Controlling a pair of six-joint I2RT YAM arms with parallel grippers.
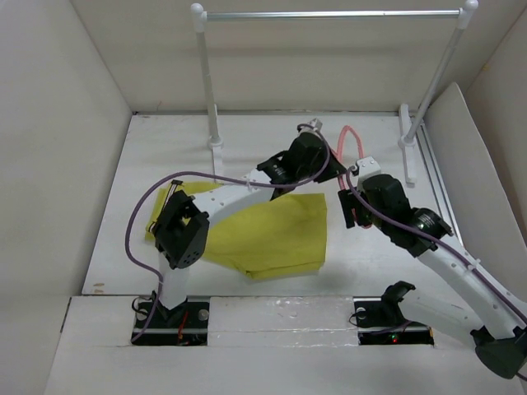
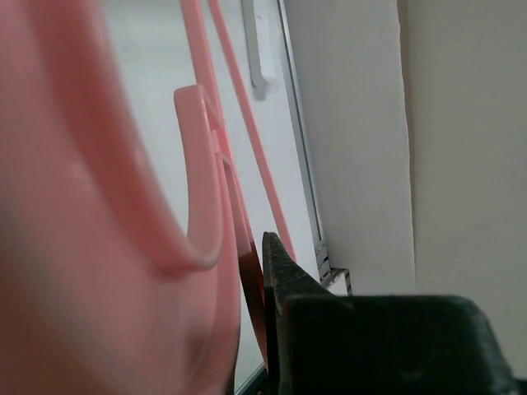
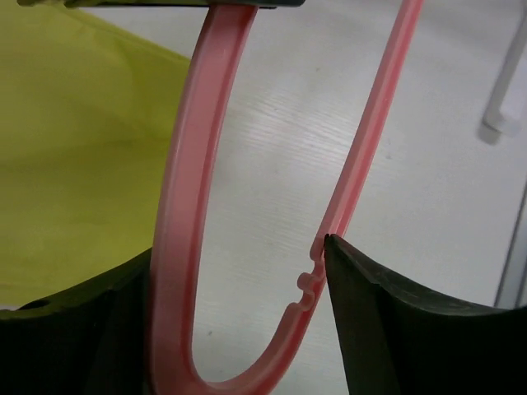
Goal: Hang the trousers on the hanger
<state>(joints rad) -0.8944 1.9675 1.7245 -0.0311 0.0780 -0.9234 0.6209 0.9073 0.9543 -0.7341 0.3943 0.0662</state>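
The trousers (image 1: 272, 234) lie flat on the worktop (image 1: 165, 148), left of centre, folded into a broad yellow-green patch. The left forearm passes over their far edge.

The left gripper (image 1: 323, 158) sits just beyond the trousers' far right corner. In the left wrist view one black finger (image 2: 284, 321) shows, with the hanger (image 3: 177, 206) lying against it. The other finger is hidden behind blurred pink plastic, but these jaws are clenched on the hanger.

The hanger is off the worktop, between the two grippers, right of the trousers and apart from them.

The right gripper (image 3: 239, 263) is at the hanger's curved end. Its jaws are open around that U-shaped bend. One finger (image 3: 387, 329) touches the notched outer side and the other sits beside the opposite side.

The rack (image 1: 329, 14) stands at the far edge of the worktop, well apart from the hanger.
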